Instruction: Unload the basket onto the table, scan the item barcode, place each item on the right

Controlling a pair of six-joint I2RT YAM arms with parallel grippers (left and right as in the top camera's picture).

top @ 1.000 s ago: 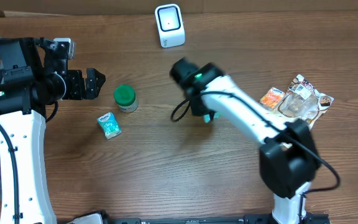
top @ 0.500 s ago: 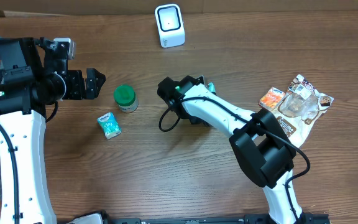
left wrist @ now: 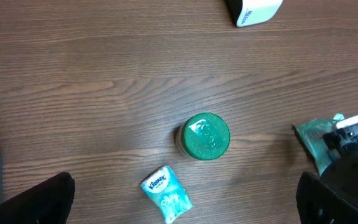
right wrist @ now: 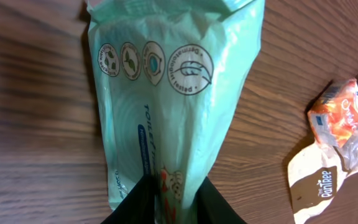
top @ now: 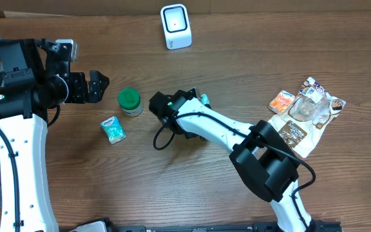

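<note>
Packet status, mid-table
Pinching green packet (right wrist: 166,112) in narrow right gripper (right wrist: 169,199), low over the wood between green-lidded jar (top: 129,100) and snack wrappers (top: 304,106), well apart from scanner (top: 176,26); keeping left gripper (top: 102,87) spread wide, holding nothing.

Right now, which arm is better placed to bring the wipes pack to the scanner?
Right. Right gripper holds the green wipes pack well away from the white scanner. Left gripper hangs open, empty, beyond the green-lidded jar.
</note>
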